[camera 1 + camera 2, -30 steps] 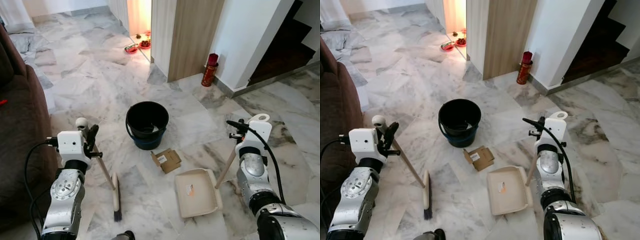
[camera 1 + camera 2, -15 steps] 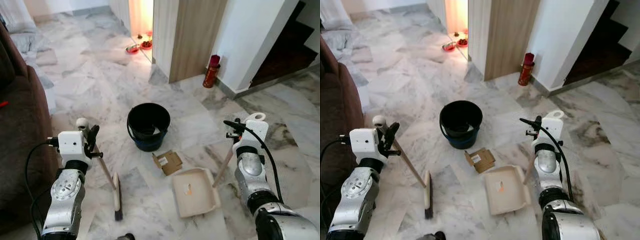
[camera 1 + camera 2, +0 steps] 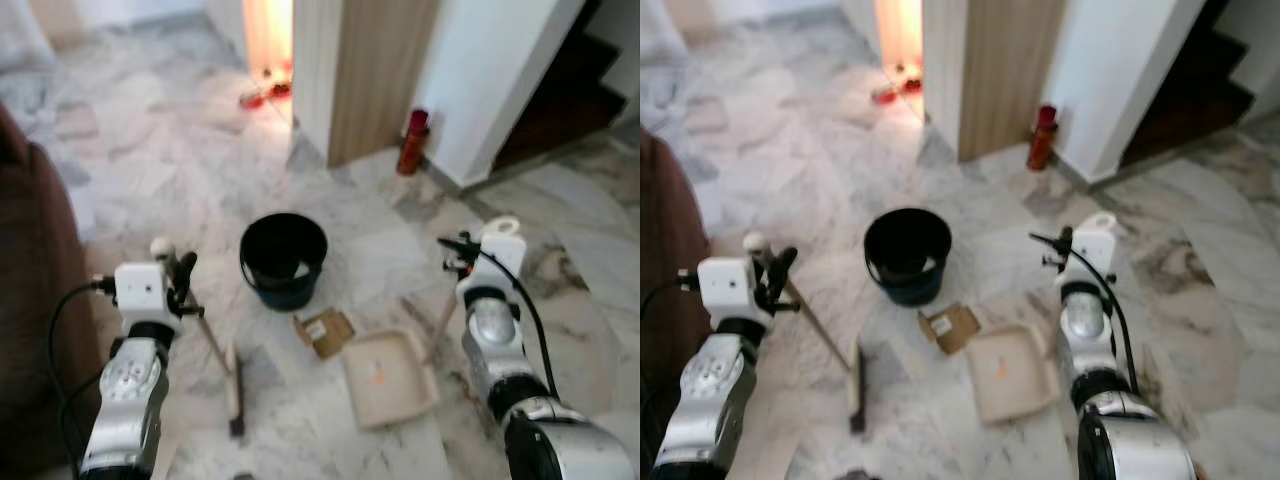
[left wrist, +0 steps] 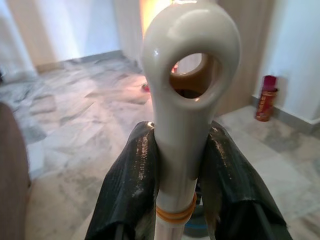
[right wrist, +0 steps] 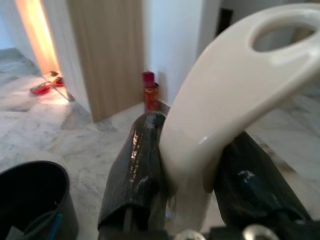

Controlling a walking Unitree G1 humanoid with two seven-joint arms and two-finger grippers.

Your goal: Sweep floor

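Note:
My left gripper (image 3: 178,280) is shut on the cream handle of a broom (image 3: 212,343); its brush head (image 3: 233,388) rests on the marble floor by my left arm. The handle's looped end (image 4: 189,75) stands between the black fingers (image 4: 131,190). My right gripper (image 3: 463,262) is shut on the handle of a cream dustpan (image 3: 388,373), whose pan lies tilted on the floor, with a small orange sticker inside. A flattened cardboard piece (image 3: 326,331) lies between the pan and a black bucket (image 3: 284,256).
A brown sofa (image 3: 30,300) lines the left side. Ahead stand a wooden panel (image 3: 372,70), a white wall corner and a red canister (image 3: 411,140). Red dishes (image 3: 255,95) sit in the lit doorway. Dark stairs (image 3: 560,90) rise at the right.
The camera has shifted and blurred, so the whole scene sits a little lower and leftward. The dustpan's handle has risen slightly, and its pan is still beside the cardboard. The broom has moved along.

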